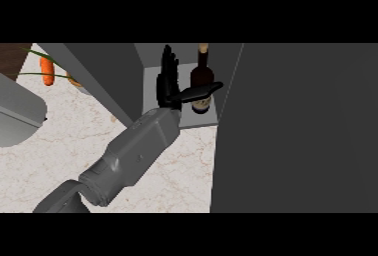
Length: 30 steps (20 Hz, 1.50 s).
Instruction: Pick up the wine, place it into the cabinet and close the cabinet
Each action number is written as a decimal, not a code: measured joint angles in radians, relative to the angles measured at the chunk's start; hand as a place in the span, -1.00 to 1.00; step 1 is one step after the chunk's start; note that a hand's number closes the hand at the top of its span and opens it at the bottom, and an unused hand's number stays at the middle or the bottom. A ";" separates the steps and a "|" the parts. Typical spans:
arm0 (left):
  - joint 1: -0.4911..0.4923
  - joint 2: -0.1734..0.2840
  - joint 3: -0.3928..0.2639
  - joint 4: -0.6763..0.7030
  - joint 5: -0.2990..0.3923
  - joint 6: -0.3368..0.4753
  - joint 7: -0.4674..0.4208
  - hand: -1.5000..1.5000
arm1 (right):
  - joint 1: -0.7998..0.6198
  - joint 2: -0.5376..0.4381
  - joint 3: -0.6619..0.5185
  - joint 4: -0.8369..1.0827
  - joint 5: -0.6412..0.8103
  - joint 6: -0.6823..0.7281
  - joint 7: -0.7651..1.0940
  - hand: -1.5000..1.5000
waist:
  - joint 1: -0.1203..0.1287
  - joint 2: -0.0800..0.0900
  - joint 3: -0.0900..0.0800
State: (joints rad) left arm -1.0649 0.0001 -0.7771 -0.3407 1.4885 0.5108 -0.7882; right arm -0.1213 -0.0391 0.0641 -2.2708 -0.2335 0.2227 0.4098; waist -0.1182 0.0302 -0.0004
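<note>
The wine [201, 80] stands upright inside the cabinet [295, 125], on its shelf. The hand [171, 80] rests just left of it, fingers straight, thumb across the bottle, apparently letting go.

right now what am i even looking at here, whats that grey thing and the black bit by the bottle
You are looking down from the robot's head at a kitchen counter. The grey thing is one forearm, ending in a black hand. Which arm it is I cannot tell. The hand reaches into an open cabinet, fingers straight, thumb across a dark wine bottle standing upright on the cabinet's floor. The big dark panel at the right looks like the cabinet's door. A carrot lies at the upper left, beside a grey object.
</note>
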 measured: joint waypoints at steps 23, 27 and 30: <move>0.099 0.002 -0.134 -0.212 0.068 -0.003 -0.115 -1.00 | 0.029 0.001 0.025 -0.056 0.035 -0.034 0.058 -1.00 | 0.064 -0.020 0.000; 0.142 0.003 -0.160 -0.262 0.053 0.009 -0.135 -1.00 | 0.016 -0.001 0.018 -0.044 0.042 -0.042 0.065 -1.00 | 0.079 -0.023 0.000; 0.171 0.003 -0.169 -0.285 0.038 0.017 -0.155 -1.00 | 0.011 -0.001 0.020 -0.057 0.042 -0.051 0.085 -1.00 | 0.085 -0.024 0.000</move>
State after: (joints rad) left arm -0.8939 0.0027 -0.9465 -0.6259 1.5265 0.5278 -0.9434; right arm -0.1101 -0.0405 0.0845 -2.3280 -0.1917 0.1718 0.4945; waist -0.0333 0.0057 -0.0002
